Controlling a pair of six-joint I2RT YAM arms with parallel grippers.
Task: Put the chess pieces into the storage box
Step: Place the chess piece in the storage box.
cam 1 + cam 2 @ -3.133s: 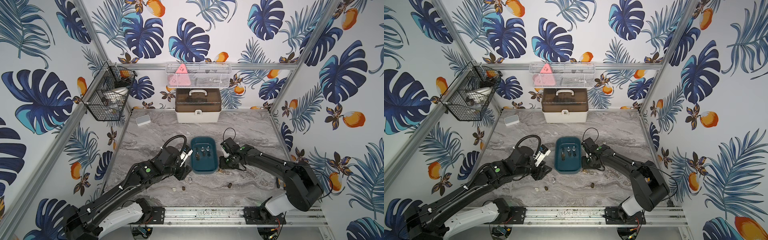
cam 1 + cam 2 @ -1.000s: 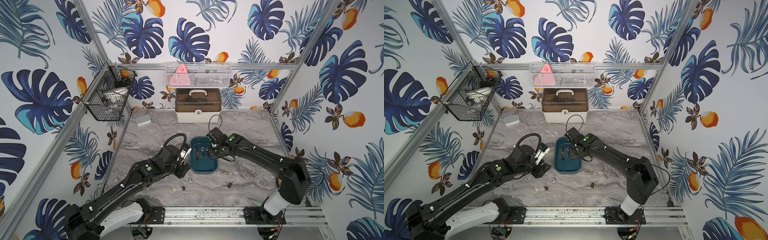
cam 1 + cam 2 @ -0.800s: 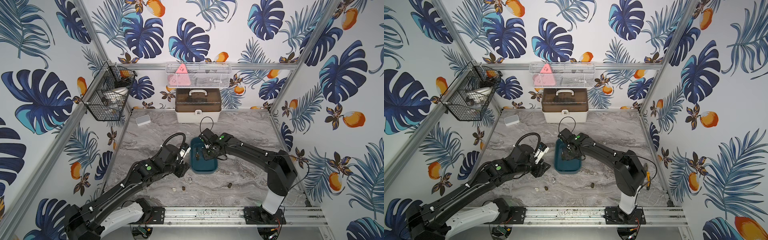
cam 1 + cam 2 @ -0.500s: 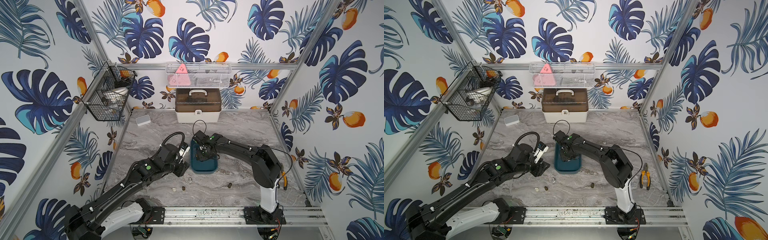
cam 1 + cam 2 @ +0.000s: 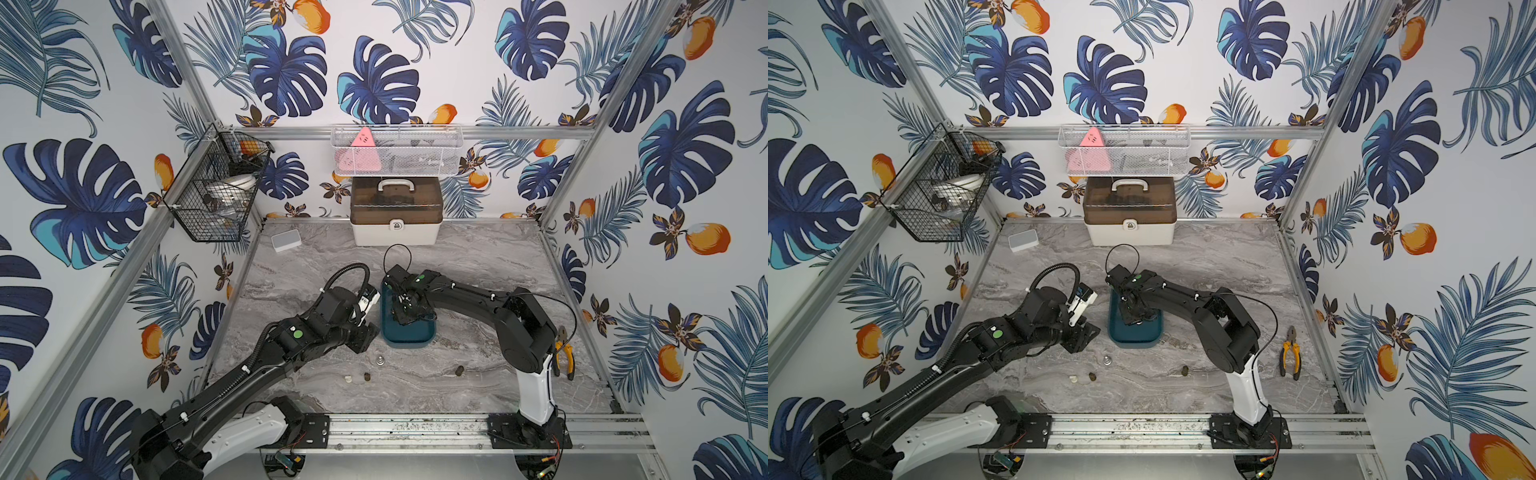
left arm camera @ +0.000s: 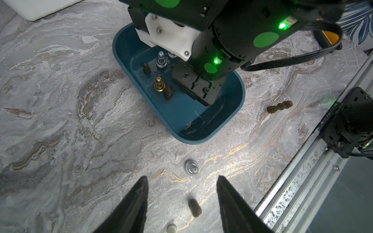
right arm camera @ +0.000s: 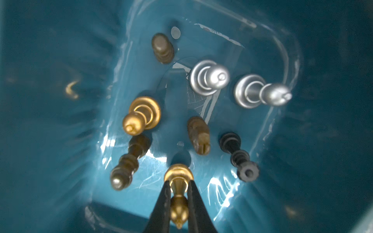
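Sharply bent, right arm dips into storage box, clamping gold piece.

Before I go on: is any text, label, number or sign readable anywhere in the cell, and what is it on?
Nothing legible in any view.
Pink triangular card in the white mesh basket: small dark marks, too small to read.
Latch on the white case: a mark, too blurred to read.
Storage box, chess pieces: no lettering seen.
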